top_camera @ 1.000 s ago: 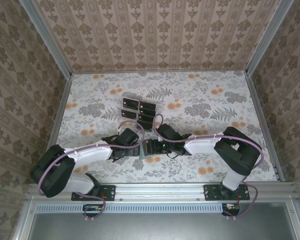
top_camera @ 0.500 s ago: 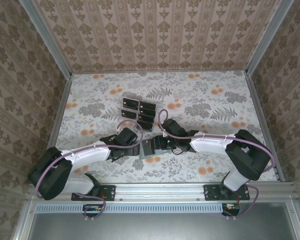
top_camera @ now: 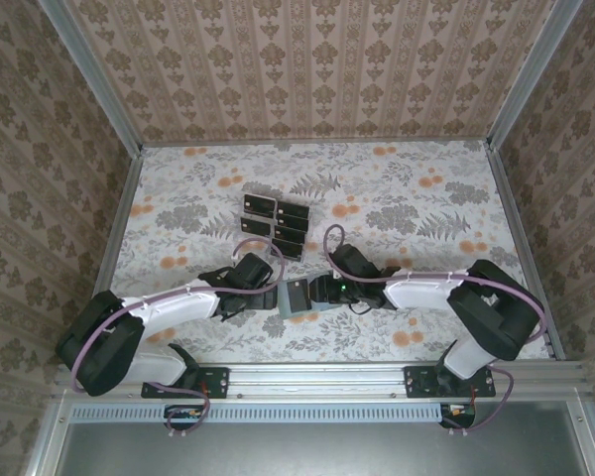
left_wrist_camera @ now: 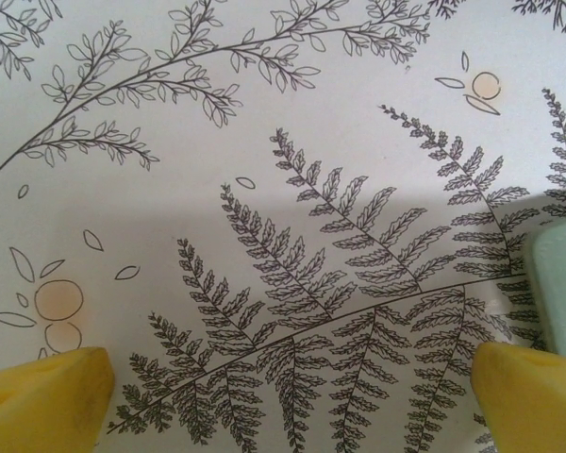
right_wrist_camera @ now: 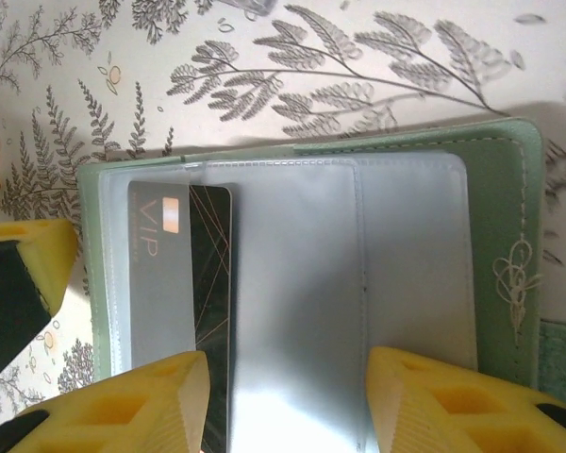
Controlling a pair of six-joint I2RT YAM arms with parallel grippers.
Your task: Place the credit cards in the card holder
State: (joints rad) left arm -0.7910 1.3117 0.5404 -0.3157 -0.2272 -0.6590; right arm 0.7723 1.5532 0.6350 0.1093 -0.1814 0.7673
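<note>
- Card holder (top_camera: 297, 297) and credit cards (top_camera: 289, 234) both lie on the fern-print table (top_camera: 426, 188), the biggest thing you have in view
- Your left arm (top_camera: 169, 302) and right arm (top_camera: 426, 288) reach in from either side and meet at the holder, near the table's front middle
- The holder lies open and flat between the two grippers, nearer to the bases than the loose cards. In the right wrist view its grey-green cover (right_wrist_camera: 505, 217) frames clear plastic pockets
- The right gripper (right_wrist_camera: 288, 406) has its jaws apart, one yellow finger on each side of the clear pockets over the holder's middle. You cannot tell from these views whether the tips touch the plastic, and nothing is pinched between them
- The left gripper (left_wrist_camera: 288, 396) has its jaws spread wide over bare cloth. A pale green edge of the holder sits just beside its right finger
- The loose black cards lie in two short columns close together, just beyond the holder
- One black card marked VIP (right_wrist_camera: 193, 274) sits at the holder's left pocket. Its left part looks frosted under plastic and its right strip is darker. How far in it is, you cannot tell
</note>
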